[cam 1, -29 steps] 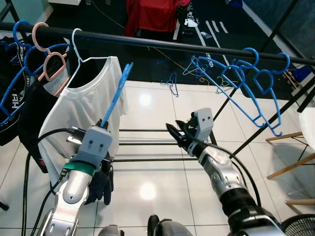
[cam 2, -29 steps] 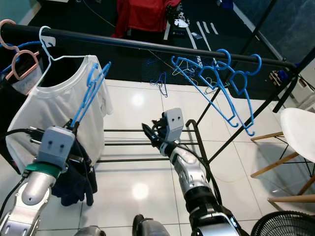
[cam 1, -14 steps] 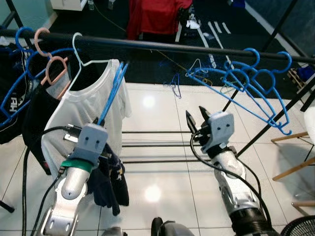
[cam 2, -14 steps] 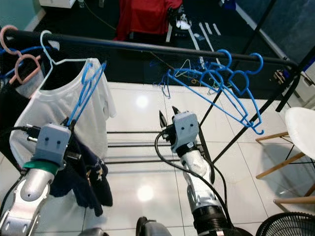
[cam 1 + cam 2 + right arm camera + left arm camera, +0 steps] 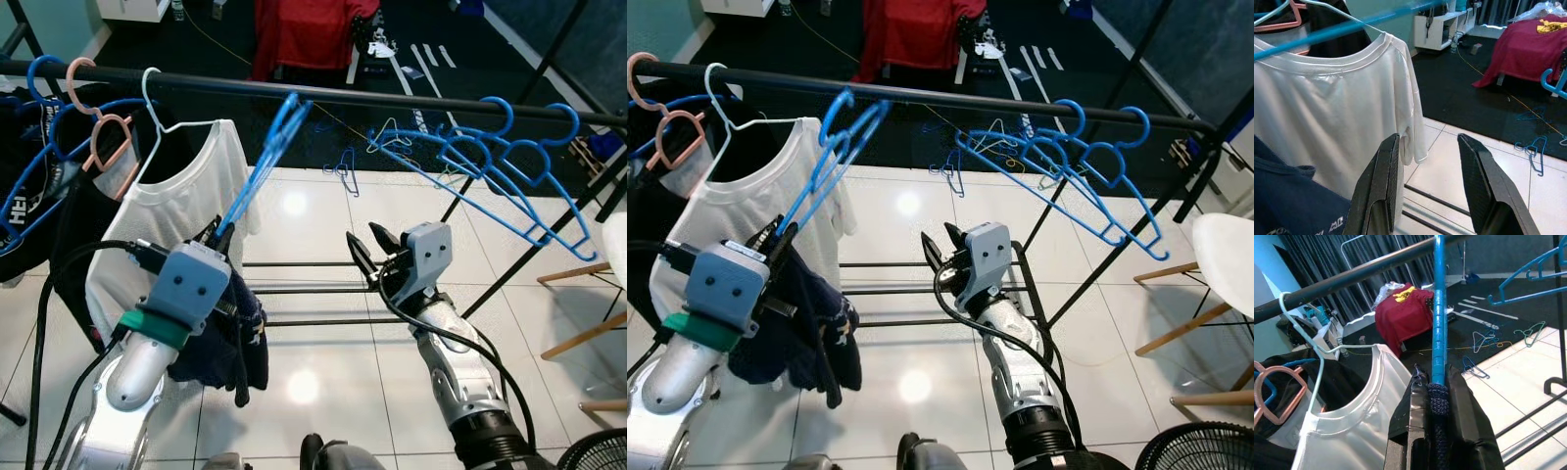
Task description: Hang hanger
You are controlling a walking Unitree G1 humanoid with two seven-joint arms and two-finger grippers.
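White tiles lie under the black rail (image 5: 392,96) crossing the top of my frame. My left gripper (image 5: 217,235) pinches the blue hanger (image 5: 263,162) with dark garment (image 5: 220,333) — its hook just at the rail, upper centre. My right gripper (image 5: 370,253) is spread wide, holding nothing, at centre.

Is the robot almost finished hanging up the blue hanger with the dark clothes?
No. The left gripper is shut on the blue hanger, with a dark garment draped on it, and its hook is raised right up by the black rail. Whether the hook is over the rail is unclear; that, getting the garment onto the hanger's bare end and letting go remain. The right gripper is open.
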